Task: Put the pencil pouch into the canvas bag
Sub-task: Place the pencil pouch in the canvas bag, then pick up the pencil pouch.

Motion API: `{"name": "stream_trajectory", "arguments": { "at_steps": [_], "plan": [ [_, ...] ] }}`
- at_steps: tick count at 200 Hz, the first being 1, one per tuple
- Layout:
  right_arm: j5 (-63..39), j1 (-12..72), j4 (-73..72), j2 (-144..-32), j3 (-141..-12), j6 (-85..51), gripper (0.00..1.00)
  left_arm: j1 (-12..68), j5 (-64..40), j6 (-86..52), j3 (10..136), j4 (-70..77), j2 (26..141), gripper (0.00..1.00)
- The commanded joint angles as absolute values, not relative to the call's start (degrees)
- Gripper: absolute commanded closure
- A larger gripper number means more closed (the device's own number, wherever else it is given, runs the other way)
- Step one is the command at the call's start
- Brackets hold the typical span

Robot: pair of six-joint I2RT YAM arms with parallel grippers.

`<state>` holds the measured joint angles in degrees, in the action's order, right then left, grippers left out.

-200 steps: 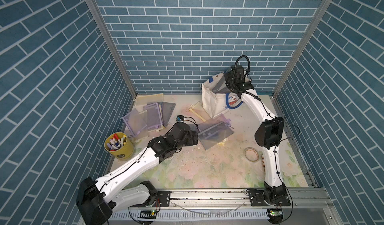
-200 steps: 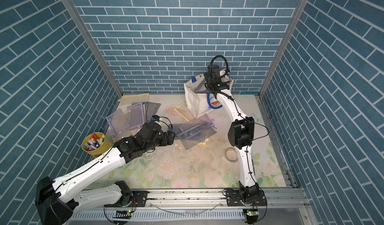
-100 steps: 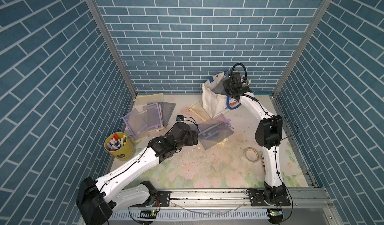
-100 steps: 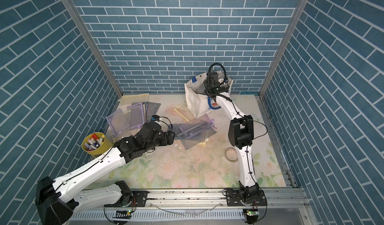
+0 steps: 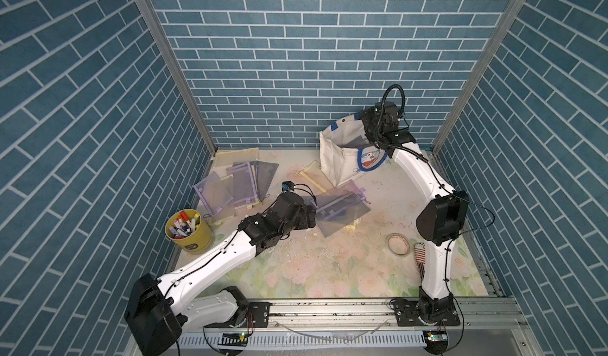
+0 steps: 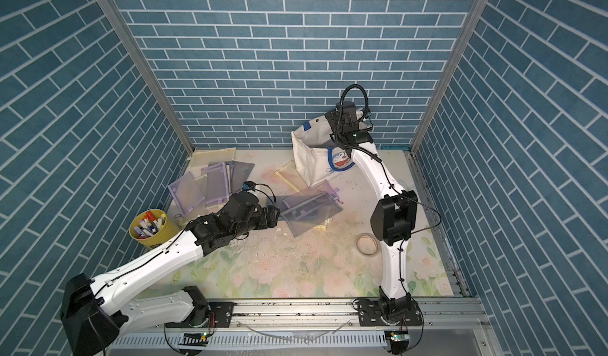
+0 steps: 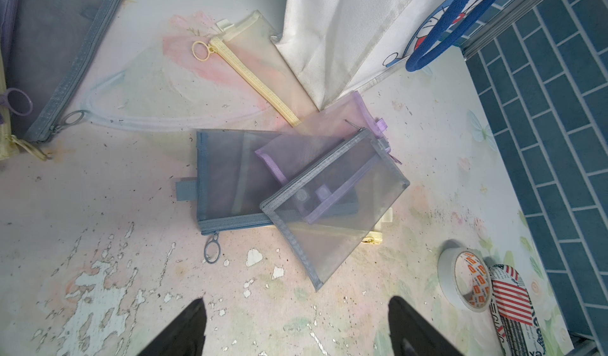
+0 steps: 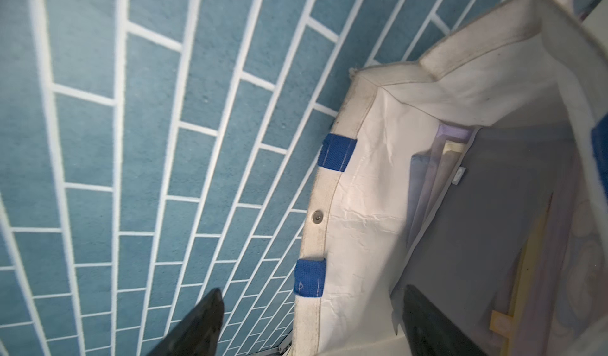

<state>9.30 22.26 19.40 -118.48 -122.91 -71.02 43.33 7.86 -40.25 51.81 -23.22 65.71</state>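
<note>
We see the right gripper [image 8: 312, 291] poised at the mouth of the canvas bag [image 5: 339, 163], which stands open at the back right of the table, close to the brick wall. Its jaws are spread wide. In the right wrist view one black finger [image 8: 197, 324] sits outside the bag's rim and the other lies inside, so the rim runs between them; nothing is clamped.

The grey pencil pouch [image 8: 493, 222] is inside the bag, leaning along its inner wall. Purple and yellow pouches [image 8: 452, 140] show just behind it. Whether the inner finger touches the grey pouch, we cannot tell.

The left gripper [image 7: 296, 301] hovers low over the floral table [image 7: 98, 206] with its jaws apart and empty. Just ahead of it lies a loose pile of mesh pouches [image 7: 230, 180], grey-blue and purple ones overlapping. A yellow pouch [image 7: 256, 64] runs under the bag's near corner. A tape roll [image 5: 398, 244] lies near the right arm, and a yellow cup of markers [image 5: 187, 229] stands at the table's left edge.
</note>
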Motion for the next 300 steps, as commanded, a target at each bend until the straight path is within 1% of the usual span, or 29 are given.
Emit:
{"name": "stream_trajectory", "arguments": {
  "at_steps": [1,23,35,55,74,90,114,137,154,181,216,252,300],
  "plan": [
    [6.59,21.71,23.82,-114.88,-122.7,-64.47,0.16,42.13,7.72,-40.04,51.67,-22.08,66.05,0.13],
    [3.19,22.14,27.71,-111.18,-121.37,-56.13,0.17,41.07,6.1,-39.99,52.34,-21.58,67.46,0.13],
    [1.13,22.3,28.93,-107.21,-116.91,-51.97,0.17,40.16,4.62,-39.84,53.22,-21.13,68.98,0.13],
    [-1.66,22.6,27.71,-97.49,-102.58,-47.22,0.18,37.44,-0.58,-39.62,55.01,-18.88,73.3,0.12],
    [-4.4,22.77,27.58,-88.76,-89.18,-43.87,0.18,34.14,-7.23,-39.54,59.27,-19.51,80.99,0.12],
    [-4.66,22.98,29.37,-83.02,-79.68,-42.27,0.18,33.53,-8.01,-37.06,63.41,-19.97,86.89,0.12],
    [-12.77,23.04,26.55,-78.31,-64.96,-44.06,0.18,32.02,-10.25,-34.38,68.97,-19.55,97.0,0.12],
    [-18.57,22.94,20.33,-79.01,-54.93,-47.46,0.19,31.53,-12.5,-31.37,76.32,-21.46,105.76,0.13],
    [-20.6,22.81,16.02,-81.05,-52.23,-47.88,0.19,31.6,-14.09,-30.44,80.09,-22.15,110.29,0.15],
    [-22.4,22.77,10.39,-84.96,-49.03,-48.56,0.2,31.81,-16.22,-30.92,80.87,-20.94,113.87,0.21],
    [-24.7,22.61,1.08,-87.25,-42.95,-52.61,0.2,34.37,-16.82,-31.84,77.16,-20.25,113.02,0.3],
    [-25.87,22.51,-5.41,-90.95,-38.66,-55.3,0.23,37.53,-18.28,-36.98,67.88,-13.04,109.73,0.35],
    [-26.62,22.41,-9.04,-93.4,-37.73,-55.77,0.36,44.52,-19.58,-43.23,60.5,-5.99,106.88,0.4]
  ]
}}
